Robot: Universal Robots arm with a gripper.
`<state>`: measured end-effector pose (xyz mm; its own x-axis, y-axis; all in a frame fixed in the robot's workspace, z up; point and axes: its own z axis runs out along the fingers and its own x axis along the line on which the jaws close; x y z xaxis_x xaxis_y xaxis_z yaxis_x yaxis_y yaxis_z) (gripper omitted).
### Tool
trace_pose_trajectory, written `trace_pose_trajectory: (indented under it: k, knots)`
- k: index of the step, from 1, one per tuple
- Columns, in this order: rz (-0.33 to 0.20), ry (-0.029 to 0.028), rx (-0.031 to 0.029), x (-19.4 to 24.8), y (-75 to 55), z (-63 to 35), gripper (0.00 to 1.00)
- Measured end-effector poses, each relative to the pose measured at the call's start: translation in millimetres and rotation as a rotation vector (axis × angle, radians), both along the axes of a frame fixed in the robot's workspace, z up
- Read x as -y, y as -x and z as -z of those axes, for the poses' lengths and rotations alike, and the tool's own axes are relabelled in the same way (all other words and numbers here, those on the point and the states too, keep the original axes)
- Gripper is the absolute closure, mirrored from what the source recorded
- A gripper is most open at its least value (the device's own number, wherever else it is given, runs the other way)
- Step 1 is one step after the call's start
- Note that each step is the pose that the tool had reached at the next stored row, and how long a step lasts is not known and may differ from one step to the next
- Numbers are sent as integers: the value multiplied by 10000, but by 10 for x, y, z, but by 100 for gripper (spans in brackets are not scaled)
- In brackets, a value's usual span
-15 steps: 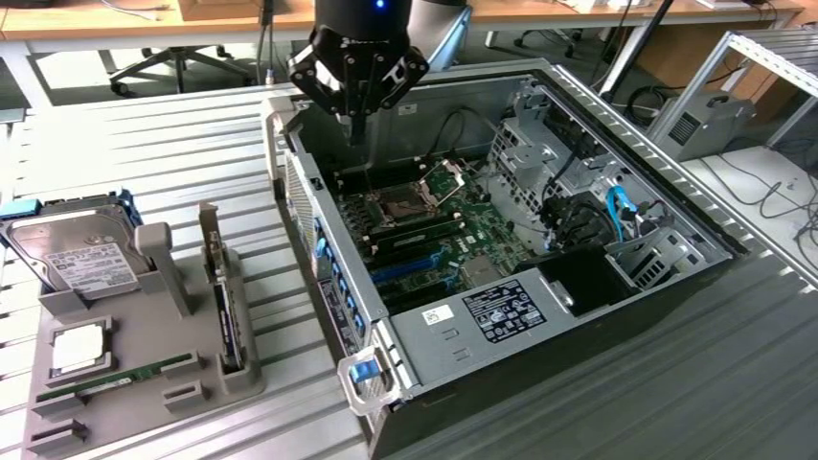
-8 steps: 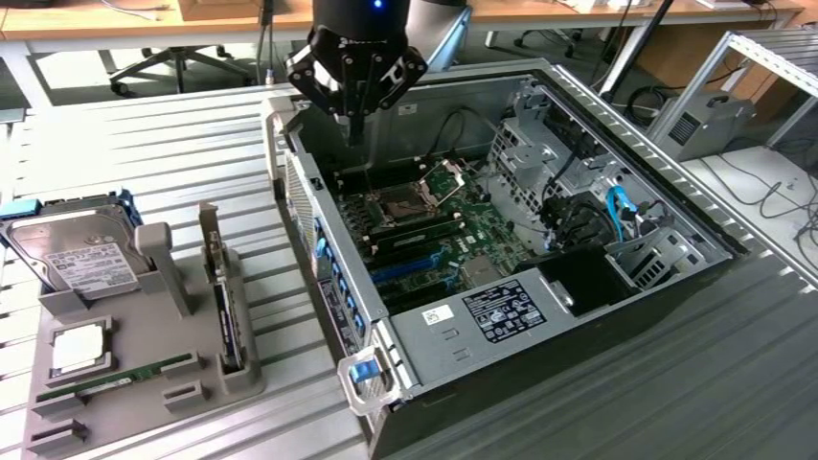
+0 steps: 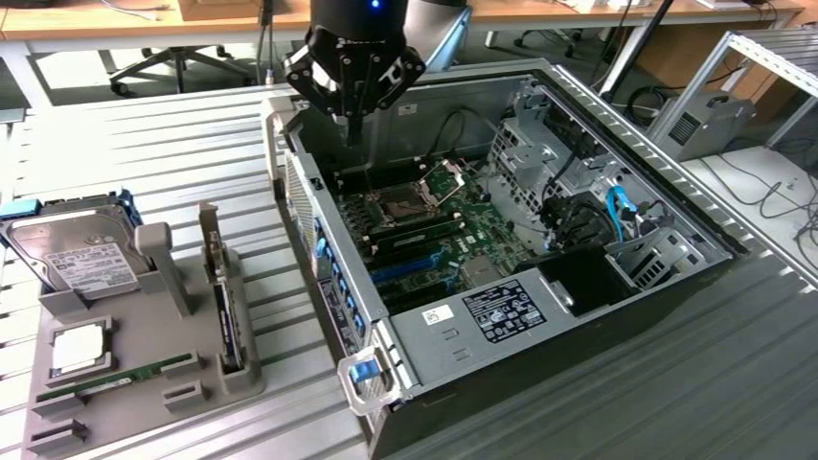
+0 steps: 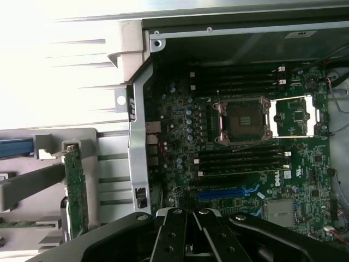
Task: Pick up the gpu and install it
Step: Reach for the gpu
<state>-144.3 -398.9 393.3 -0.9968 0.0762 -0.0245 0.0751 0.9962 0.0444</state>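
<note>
Hovering over open case | gripper closed, empty | gpu upright in tray nr hard drive, RAM

Arm reaching down, gripper closed.
The black arm hangs at the far side, left of centre in the exterior view, wrist vertical; both fingers press together at the tips, pointing straight down.

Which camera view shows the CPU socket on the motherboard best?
The wrist view: it looks straight down on the CPU socket, so its whole square frame is plain. The exterior view shows the socket at a slant, inside the computer case.
</note>
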Motion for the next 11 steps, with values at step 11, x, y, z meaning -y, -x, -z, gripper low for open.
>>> trace_pose_trajectory:
  k: [11]
  knots:
    - [0,0,0,0,26,0,89]
